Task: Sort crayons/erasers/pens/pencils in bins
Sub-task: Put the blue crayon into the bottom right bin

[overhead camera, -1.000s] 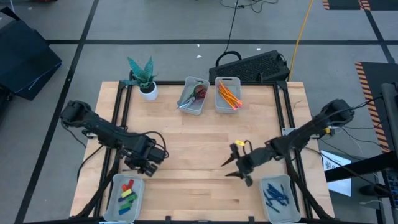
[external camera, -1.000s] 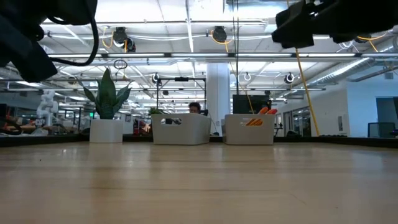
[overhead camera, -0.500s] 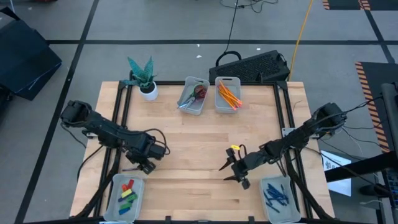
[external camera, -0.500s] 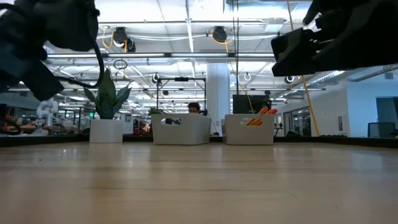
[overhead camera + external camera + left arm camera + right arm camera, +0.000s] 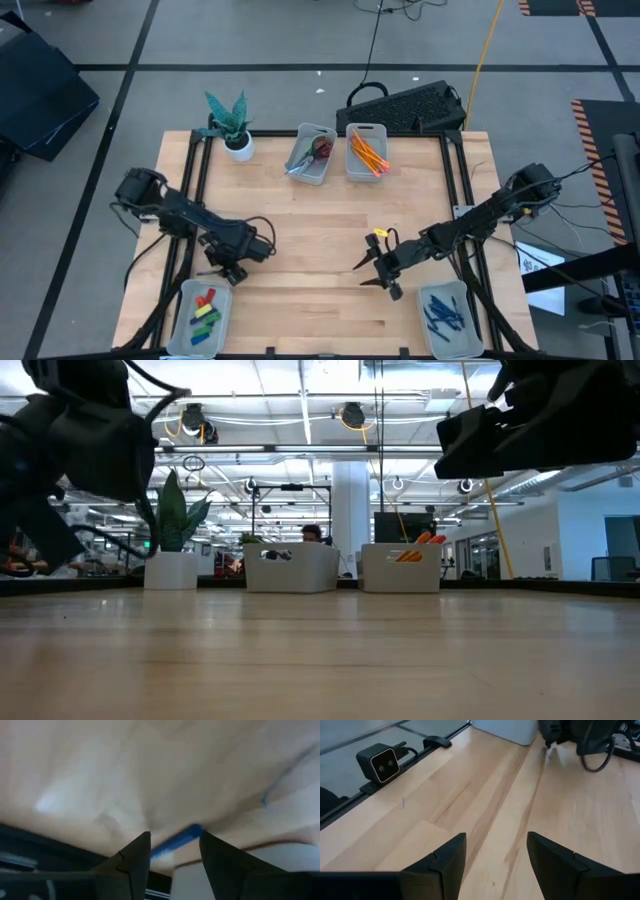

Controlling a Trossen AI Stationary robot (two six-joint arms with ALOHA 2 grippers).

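My left gripper [image 5: 232, 270] [image 5: 175, 836] hangs low over the table's near left, just beyond the erasers' bin [image 5: 183, 312]. It is open. A blue pen [image 5: 177, 840] lies slantwise between its fingertips; the blurred wrist view does not show whether they touch it. My right gripper [image 5: 372, 272] [image 5: 496, 837] is open over bare wood, left of the pens' bin [image 5: 427, 318], with nothing between its fingers. Erasers [image 5: 205, 310] and pens [image 5: 443, 312] lie in those near bins. Orange pencils [image 5: 367, 152] fill a far bin [image 5: 352, 168].
A second far bin [image 5: 302, 168] holding scissors stands beside the pencil bin. A potted plant [image 5: 238, 147] stands at the far left. A small camera [image 5: 379, 764] sits at the table's near edge. The middle of the table [image 5: 310, 230] is bare wood.
My left gripper has come down toward the table beside the erasers' bin, and its arm has swung a little toward the table's right. My right gripper has sunk slightly and drifted a little toward the near edge, staying open.
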